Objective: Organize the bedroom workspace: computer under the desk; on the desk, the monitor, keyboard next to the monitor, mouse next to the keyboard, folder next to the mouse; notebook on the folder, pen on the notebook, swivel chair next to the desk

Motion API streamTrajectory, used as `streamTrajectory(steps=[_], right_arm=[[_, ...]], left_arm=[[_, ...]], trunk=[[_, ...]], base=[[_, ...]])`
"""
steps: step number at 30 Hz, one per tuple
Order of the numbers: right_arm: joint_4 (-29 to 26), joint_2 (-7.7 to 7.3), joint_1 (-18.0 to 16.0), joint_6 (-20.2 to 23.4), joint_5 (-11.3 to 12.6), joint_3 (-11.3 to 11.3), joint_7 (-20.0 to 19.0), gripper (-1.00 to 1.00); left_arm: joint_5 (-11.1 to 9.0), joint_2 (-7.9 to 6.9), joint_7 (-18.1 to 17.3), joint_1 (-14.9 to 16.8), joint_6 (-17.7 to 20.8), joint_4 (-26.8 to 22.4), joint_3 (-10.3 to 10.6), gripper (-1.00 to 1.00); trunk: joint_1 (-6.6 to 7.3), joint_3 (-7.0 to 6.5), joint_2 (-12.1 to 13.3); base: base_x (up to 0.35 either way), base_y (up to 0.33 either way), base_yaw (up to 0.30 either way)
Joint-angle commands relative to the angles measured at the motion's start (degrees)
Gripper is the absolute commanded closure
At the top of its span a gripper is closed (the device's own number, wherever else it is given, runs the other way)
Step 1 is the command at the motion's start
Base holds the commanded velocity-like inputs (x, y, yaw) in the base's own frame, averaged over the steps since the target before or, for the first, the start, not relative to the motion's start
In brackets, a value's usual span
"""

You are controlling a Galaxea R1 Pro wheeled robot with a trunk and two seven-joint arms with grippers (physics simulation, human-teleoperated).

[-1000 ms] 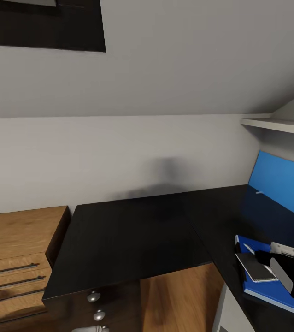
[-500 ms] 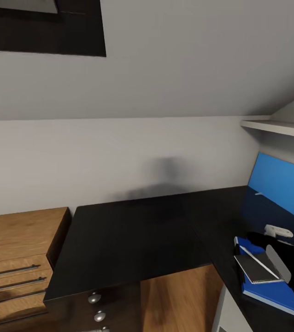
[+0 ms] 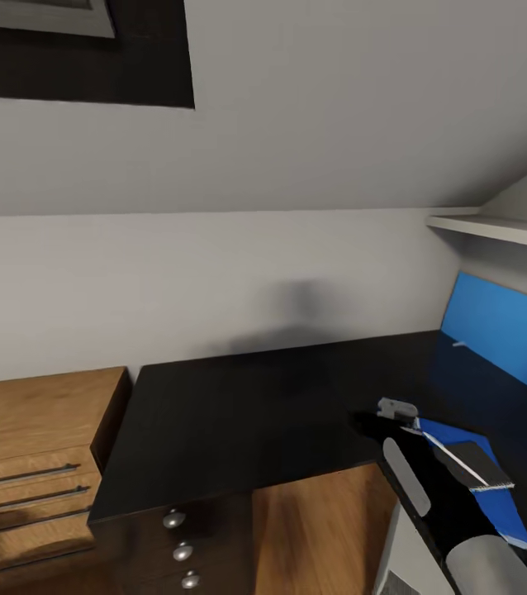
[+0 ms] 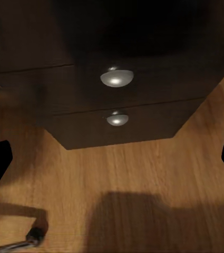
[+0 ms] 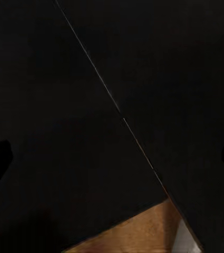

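Head view: right arm over the desk's (image 3: pixel 239 413) inner corner.
Wide bare black top lies left of the right gripper (image 3: pixel 396 408); folder (image 3: pixel 482 487), notebook (image 3: pixel 478 464) and pen (image 3: pixel 449 450) stacked just right. Since earlier the arm swung left off the stack. Both grippers' fingers spread, empty.

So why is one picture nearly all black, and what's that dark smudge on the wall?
Right wrist view: no fault, it looks at the matte black desk from close up, a thin seam crossing it. Head view: the smudge is a soft shadow on the wall above the desk. Left wrist view: a broad shadow lies on the wooden floor, and the drawer knobs look slightly soft.
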State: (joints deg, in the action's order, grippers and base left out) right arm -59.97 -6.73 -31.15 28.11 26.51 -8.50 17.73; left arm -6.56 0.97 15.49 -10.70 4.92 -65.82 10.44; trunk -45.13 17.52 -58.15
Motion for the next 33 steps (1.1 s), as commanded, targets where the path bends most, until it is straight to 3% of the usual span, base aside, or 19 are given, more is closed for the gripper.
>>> streamTrajectory(steps=[1,2,3,5,6,12,16,22,28,33], right_arm=[[-0.1,1.03,0.0,0.0,0.5,-0.9,2.5,-1.00],[0.6,6.69,0.0,-2.9,0.5,-9.3,12.8,-1.00],[2.6,8.30,0.0,-7.4,0.5,-16.8,15.8,-1.00],[2.8,8.41,0.0,-7.7,0.5,-17.7,16.3,-1.00],[2.9,8.41,1.3,-11.5,0.5,-20.6,17.3,-1.00],[2.9,8.38,4.0,-13.9,0.5,-23.0,21.4,-1.00],[6.0,8.19,8.5,-20.2,0.4,-24.1,22.1,-1.00],[20.7,8.14,11.2,-33.8,-0.8,-24.5,22.0,-1.00],[29.4,8.44,11.5,-41.6,-1.9,-25.0,21.9,-1.00],[37.8,9.80,11.5,-49.9,-2.2,-26.9,21.4,-1.00]], left_arm=[[-0.6,-0.03,0.4,0.0,0.2,0.4,0.1,-1.00],[-0.7,-0.12,0.7,0.0,0.5,3.5,0.0,-1.00],[-0.8,-0.33,0.8,0.6,0.5,8.3,-0.5,-1.00],[-0.9,-0.35,0.9,1.5,0.5,10.0,-0.9,-1.00],[-1.0,-0.42,0.9,3.8,0.5,13.8,-2.0,-1.00],[-1.0,-0.47,0.9,7.6,0.5,19.4,-3.6,-1.00],[-1.0,-0.52,0.7,9.1,0.5,21.1,-5.8,-1.00],[-1.0,-0.23,0.3,9.4,0.4,21.8,-6.7,-1.00],[-1.0,-0.26,0.2,9.5,0.4,23.8,-6.8,-1.00],[-1.0,-0.33,0.1,9.5,-0.2,27.1,-6.9,-1.00]], trunk=[[0.03,0.06,-0.1],[0.03,0.06,-0.1],[0.03,0.06,-0.1],[0.03,0.06,-0.1],[0.03,0.06,-0.1],[0.03,0.06,-0.1],[0.03,0.06,-0.1],[0.03,0.06,-0.1],[0.03,0.06,-0.1],[0.03,0.06,-0.1]], base=[[-0.327,0.000,0.000],[-0.335,-0.052,0.084],[-0.336,-0.111,0.263],[-0.336,-0.117,0.271],[-0.336,-0.126,0.280],[-0.336,-0.127,0.280],[-0.336,-0.128,0.281],[-0.336,-0.128,0.281],[-0.335,-0.128,0.281],[-0.335,-0.124,0.281]])
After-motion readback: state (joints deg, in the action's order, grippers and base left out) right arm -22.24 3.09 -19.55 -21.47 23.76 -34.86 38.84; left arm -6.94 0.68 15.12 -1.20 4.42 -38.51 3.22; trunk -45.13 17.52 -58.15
